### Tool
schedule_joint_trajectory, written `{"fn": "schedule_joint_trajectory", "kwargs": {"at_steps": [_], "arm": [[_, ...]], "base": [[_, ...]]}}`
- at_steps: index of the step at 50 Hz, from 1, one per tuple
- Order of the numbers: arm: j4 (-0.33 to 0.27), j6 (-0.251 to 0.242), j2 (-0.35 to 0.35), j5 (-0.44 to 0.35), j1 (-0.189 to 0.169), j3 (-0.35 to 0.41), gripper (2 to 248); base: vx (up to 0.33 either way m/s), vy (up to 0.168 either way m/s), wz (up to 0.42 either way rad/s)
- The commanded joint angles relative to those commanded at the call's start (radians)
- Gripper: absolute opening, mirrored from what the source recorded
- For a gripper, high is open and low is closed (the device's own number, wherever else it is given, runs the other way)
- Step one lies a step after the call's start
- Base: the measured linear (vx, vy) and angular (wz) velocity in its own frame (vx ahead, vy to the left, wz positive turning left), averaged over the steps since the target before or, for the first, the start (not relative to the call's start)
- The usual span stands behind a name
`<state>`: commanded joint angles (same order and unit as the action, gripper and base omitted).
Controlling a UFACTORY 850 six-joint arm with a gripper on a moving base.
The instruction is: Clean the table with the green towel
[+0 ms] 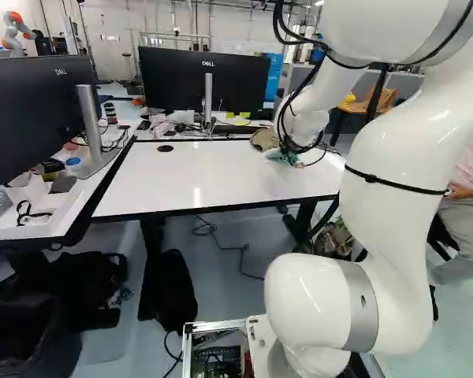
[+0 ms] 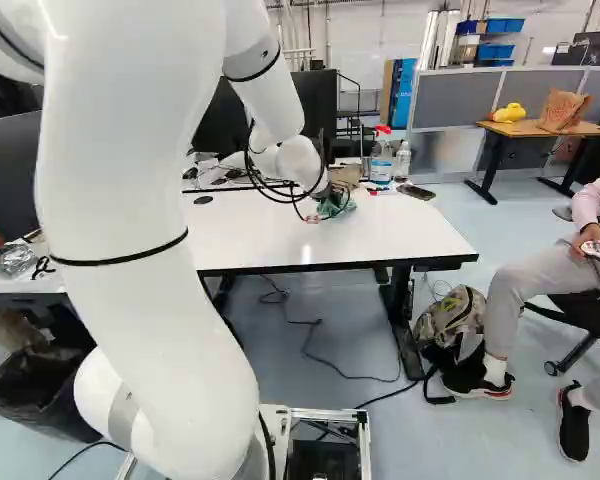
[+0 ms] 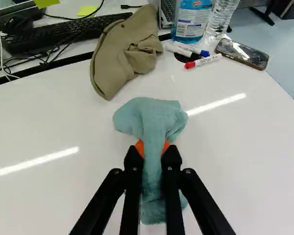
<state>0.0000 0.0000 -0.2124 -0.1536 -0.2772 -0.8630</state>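
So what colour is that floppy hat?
The hat is khaki tan, clearest in the wrist view.

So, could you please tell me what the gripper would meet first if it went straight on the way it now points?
Most likely the table, pressing the towel that the gripper holds against it; how much gap is left, if any, I can't tell.

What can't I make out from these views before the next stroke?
- Contact between the teal-green cloth towel and white tabletop: wrist view, the towel hides its own underside.
- Inner pad faces of the black claw: wrist view, covered by the towel.
- Anything under the khaki fabric hat: wrist view, the hat covers it.
- Fine dust: too small in every view.
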Motion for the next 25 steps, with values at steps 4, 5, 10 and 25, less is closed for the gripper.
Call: {"fn": "schedule_joint_trajectory", "kwargs": {"at_steps": [4, 5, 10, 25], "arm": [[0.000, 0.000, 0.018, 0.000, -0.003, 0.021, 50], [0.000, 0.000, 0.022, 0.000, -0.004, 0.026, 50], [0.000, 0.000, 0.045, 0.000, -0.009, 0.051, 50], [0.000, 0.000, 0.114, 0.000, -0.023, 0.127, 50]], "base": [[0.000, 0.000, 0.000], [0.000, 0.000, 0.000], [0.000, 0.000, 0.000], [0.000, 0.000, 0.000]]}}
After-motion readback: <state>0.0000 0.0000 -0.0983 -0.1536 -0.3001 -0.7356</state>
